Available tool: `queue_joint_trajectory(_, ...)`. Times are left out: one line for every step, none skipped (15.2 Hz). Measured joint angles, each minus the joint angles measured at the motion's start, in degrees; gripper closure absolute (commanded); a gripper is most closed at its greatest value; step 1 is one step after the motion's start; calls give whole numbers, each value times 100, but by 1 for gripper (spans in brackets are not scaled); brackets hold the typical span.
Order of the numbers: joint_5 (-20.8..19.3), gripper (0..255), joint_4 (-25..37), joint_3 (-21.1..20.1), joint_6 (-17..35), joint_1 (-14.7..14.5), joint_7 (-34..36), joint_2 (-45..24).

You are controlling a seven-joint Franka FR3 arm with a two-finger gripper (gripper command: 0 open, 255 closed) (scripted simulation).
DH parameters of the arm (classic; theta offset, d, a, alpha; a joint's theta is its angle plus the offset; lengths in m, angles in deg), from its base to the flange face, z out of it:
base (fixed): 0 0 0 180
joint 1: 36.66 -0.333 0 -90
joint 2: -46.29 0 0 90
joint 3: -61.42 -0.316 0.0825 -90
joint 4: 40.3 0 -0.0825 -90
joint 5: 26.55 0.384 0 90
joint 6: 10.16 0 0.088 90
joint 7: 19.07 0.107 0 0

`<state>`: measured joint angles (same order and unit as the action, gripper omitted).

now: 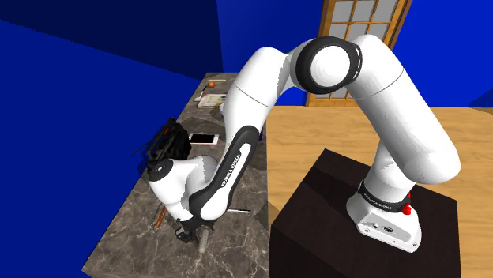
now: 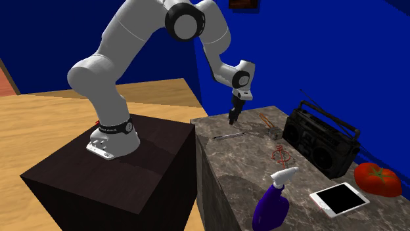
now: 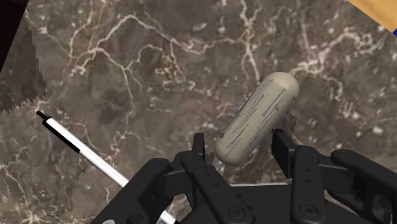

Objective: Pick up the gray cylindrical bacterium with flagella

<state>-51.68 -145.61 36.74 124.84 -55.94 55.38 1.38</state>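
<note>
At the near end of the dark, white-veined marble worktop (image 3: 159, 63), the black gripper (image 3: 239, 145) hangs low, fingers pointing down at the stone. The jaws stand wide, and the grey cylindrical bacterium (image 3: 257, 118) lies flat on the worktop right under them. One rounded end sits in the gap between the two fingertips (image 3: 198, 147). There is a sliver of space on one side; on the other I cannot tell whether the finger touches it.

Its long axis lies level with the stone and runs slantwise to the line between the fingers. The far end reaches out past the tips, towards the corner where the tan floor (image 3: 382, 13) shows beyond the worktop's edge. Fine dark strokes run lengthwise along its pale body.

Just beside the gripper a thin white rod (image 3: 83, 149) with a black tip lies flat, apart from the bacterium.

The one container here is a purple spray bottle (image 2: 271, 205) with a white head, standing upright at the other end of the worktop; what it holds I cannot tell. Near it lies a white-framed tablet (image 2: 340, 199), and beyond that a red tomato (image 2: 378, 178). A black radio (image 2: 322, 141) stands along the blue wall, with a red tangle of wire (image 2: 281, 155) in front of it and a hammer (image 2: 266, 125) closer to the gripper.
</note>
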Motion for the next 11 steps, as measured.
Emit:
queue_joint_trajectory(0, 255, 0, 0, 0, 0, 0, 0)
queue_joint_trajectory(-1, 255, 5, 2, 0, -3, 2, -5)
queue_joint_trajectory(8, 255, -2, -8, -15, 7, -7, 16)
queue_joint_trajectory(31, 255, -30, -32, -49, 27, -18, 77)
queue_joint_trajectory(58, 255, -23, -58, -101, 41, -34, 124)
queue_joint_trajectory(80, 255, -45, -82, -135, 55, -41, 181)
queue_joint_trajectory(103, 255, -64, -106, -168, 70, -50, 234)
queue_joint_trajectory(132, 255, -80, -135, -215, 89, -64, 296)
queue_joint_trajectory(154, 255, -79, -155, -255, 102, -78, 338)
queue_joint_trajectory(182, 255, -137, -184, -279, 133, -90, 419)
queue_joint_trajectory(213, 255, -153, -214, -326, 154, -106, 485)
